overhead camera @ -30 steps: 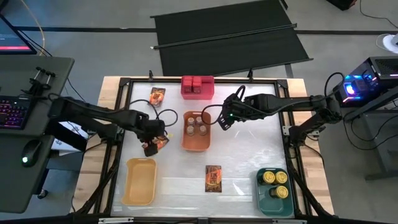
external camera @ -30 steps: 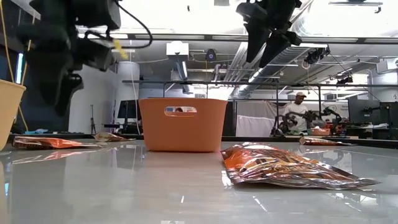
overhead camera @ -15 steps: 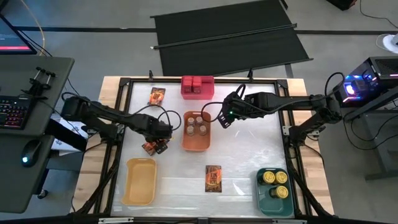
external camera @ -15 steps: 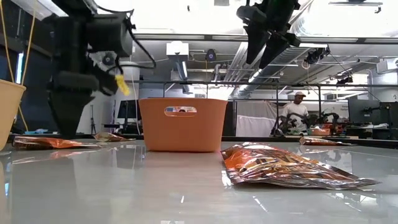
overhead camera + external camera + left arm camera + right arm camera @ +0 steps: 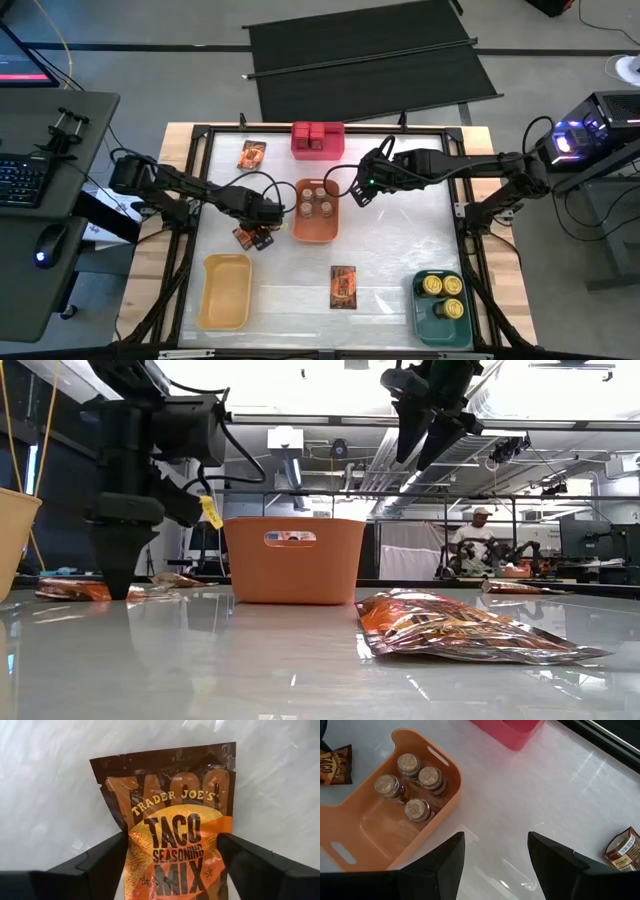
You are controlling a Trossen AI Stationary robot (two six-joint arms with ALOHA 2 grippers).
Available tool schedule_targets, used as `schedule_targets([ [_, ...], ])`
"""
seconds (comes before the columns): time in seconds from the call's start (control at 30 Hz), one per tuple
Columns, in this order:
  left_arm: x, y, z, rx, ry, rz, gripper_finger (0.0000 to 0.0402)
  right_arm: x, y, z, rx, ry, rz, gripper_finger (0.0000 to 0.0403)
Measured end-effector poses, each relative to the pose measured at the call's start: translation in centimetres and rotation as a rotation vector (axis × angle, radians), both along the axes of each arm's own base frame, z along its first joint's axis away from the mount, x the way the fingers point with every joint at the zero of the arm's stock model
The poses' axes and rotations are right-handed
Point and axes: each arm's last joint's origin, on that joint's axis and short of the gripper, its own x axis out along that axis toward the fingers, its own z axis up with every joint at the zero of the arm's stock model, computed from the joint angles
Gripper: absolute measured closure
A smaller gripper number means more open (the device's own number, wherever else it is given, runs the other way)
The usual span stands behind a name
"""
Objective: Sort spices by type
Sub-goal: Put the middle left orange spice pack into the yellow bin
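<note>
White tabletop, sorting mostly done: jars (image 5: 317, 199), tins (image 5: 442, 288) and red boxes (image 5: 314, 134) are binned.
Four packets (image 5: 343, 287) lie loose; left gripper (image 5: 254, 233) straddles one, fingers spread; right gripper (image 5: 357, 192) hovers open.

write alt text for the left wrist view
A taco seasoning mix packet lies flat on the pale table, with the left claw open and one dark finger on each side of the packet's lower half.
</note>
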Motion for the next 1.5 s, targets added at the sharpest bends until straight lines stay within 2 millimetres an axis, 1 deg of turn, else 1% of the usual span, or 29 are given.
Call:
schedule_targets([
  [0.07,-0.1,0.0,0.3,0.0,-0.016,-0.014,0.0127,0.0,0.0,0.0,0.0,0.0,0.0,0.019],
  [0.1,-0.1,0.0,0.5,0.003,-0.027,-0.014,0.0148,0.0,0.0,0.0,0.0,0.0,0.0,0.019],
  [0.2,-0.4,0.1,1.3,0.03,-0.058,-0.024,0.024,0.0,0.0,0.0,-0.002,0.002,0.005,0.019],
  [0.3,-0.9,0.2,2.5,0.061,-0.093,-0.06,0.0351,0.0,0.0,0.0,-0.004,0.004,0.009,0.019],
  [0.33,-1.2,0.2,3.0,0.068,-0.106,-0.075,0.0373,0.0,0.0,0.0,-0.004,0.005,0.009,0.019],
  [0.37,-1.5,0.3,3.6,0.07,-0.117,-0.077,0.0382,0.0,0.0,0.0,-0.004,0.005,0.009,0.019],
  [0.43,-2.4,0.4,4.9,0.071,-0.144,-0.063,0.0372,0.0,0.0,0.0,-0.004,0.005,0.009,0.019],
  [0.5,-3.6,0.5,6.9,0.068,-0.174,-0.023,0.0361,0.0,0.0,0.0,-0.004,0.005,0.01,0.019],
  [0.6,-5.6,0.0,10.1,0.013,-0.265,0.061,0.037,0.0,0.0,0.0,-0.007,0.007,0.016,0.019],
  [0.7,-7.8,-1.4,12.4,-0.148,-0.379,0.185,0.0392,0.0,0.0,0.0,-0.007,0.008,0.015,0.019],
  [0.8,-10.0,-3.5,13.3,-0.258,-0.384,0.346,0.0391,0.0,0.0,0.0,-0.006,0.009,0.015,0.019],
  [0.87,-11.1,-5.0,13.3,-0.292,-0.347,0.425,0.0392,0.0,0.0,0.0,-0.007,0.01,0.016,0.019],
  [0.93,-11.7,-6.8,13.2,-0.322,-0.333,0.472,0.0392,0.0,0.0,0.0,-0.01,0.014,0.023,0.019],
  [1.1,-11.7,-11.6,11.9,-0.363,-0.278,0.551,0.0394,0.0,-0.2,0.0,-0.027,0.03,0.056,0.019],
  [1.23,-11.2,-14.8,10.4,-0.397,-0.239,0.617,0.0395,-0.1,-0.6,0.0,-0.036,0.04,0.064,0.019],
  [1.33,-10.7,-16.2,9.3,-0.386,-0.232,0.647,0.0392,-0.2,-1.2,0.0,-0.039,0.044,0.053,0.019],
  [1.5,-9.9,-17.0,7.6,-0.315,-0.209,0.678,0.0367,-0.2,-2.0,0.0,-0.006,0.041,0.062,0.019],
])
